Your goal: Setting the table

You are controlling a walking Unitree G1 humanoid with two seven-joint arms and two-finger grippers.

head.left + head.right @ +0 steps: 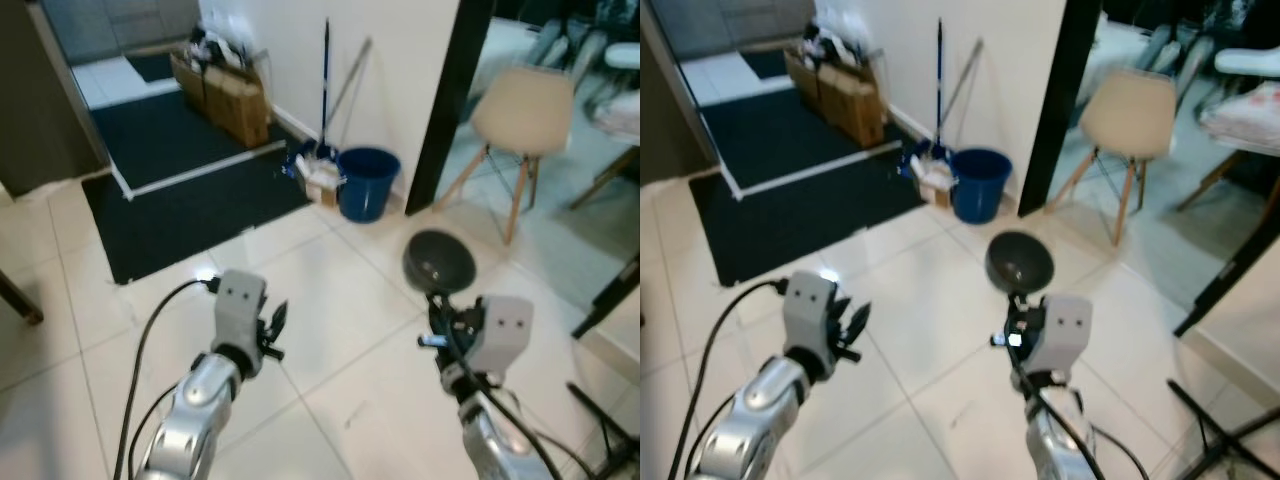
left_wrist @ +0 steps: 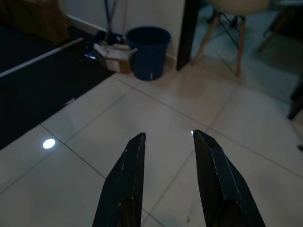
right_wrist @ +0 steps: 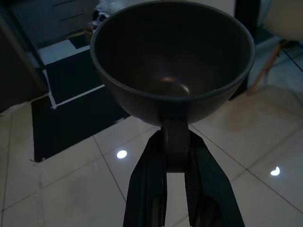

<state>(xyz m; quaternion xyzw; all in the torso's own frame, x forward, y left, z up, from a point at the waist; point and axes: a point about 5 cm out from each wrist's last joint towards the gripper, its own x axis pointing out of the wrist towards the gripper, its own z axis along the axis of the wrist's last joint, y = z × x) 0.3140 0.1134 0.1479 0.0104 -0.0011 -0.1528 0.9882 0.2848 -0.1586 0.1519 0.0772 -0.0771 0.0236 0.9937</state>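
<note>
A dark grey bowl (image 1: 438, 261) with a short handle is held out in front of me over the tiled floor. My right gripper (image 3: 173, 156) is shut on the bowl's handle (image 3: 174, 147), and the bowl (image 3: 171, 61) stays upright with its hollow showing empty. My left gripper (image 2: 167, 138) is raised beside it on the left, open, with nothing between its fingers (image 2: 127, 172). In the head views the left gripper (image 1: 274, 322) points forward at about the same height as the right one.
A blue bucket (image 1: 367, 182) with a mop and small boxes stands by the white wall ahead. A beige chair (image 1: 520, 117) is at the right beyond a black door frame (image 1: 446, 100). Dark mats (image 1: 180, 190) lie to the left; cardboard boxes (image 1: 228, 92) sit further back.
</note>
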